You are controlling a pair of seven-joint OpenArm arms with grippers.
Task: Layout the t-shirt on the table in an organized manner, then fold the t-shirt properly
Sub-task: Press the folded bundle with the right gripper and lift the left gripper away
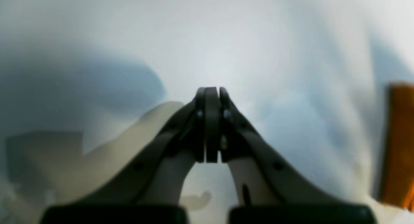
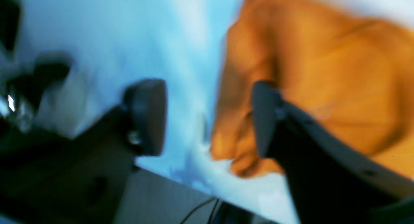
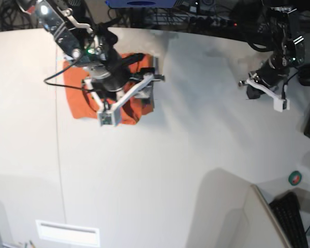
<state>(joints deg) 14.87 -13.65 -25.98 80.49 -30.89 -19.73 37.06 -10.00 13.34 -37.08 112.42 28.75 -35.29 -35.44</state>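
The orange t-shirt [image 3: 77,95] lies bunched at the far left of the white table [image 3: 186,144]. My right gripper [image 3: 130,98] hovers over the shirt's right edge, open, with one fingertip [image 3: 106,120] near the front hem and the other [image 3: 155,77] past the cloth. In the right wrist view the t-shirt [image 2: 323,72] fills the right side, its edge lying below the open right gripper [image 2: 207,120]. My left gripper [image 3: 279,103] is shut and empty above bare table at the far right. Seen from the left wrist, the left gripper [image 1: 212,94] is shut, with a strip of t-shirt [image 1: 399,143] at the right border.
A thin seam line [image 3: 58,134] runs down the table's left part. A white label [image 3: 67,232] lies near the front edge. Cables and equipment crowd the far edge [image 3: 196,15]. A keyboard [image 3: 288,217] and a green-and-red round button [image 3: 295,178] sit at the lower right.
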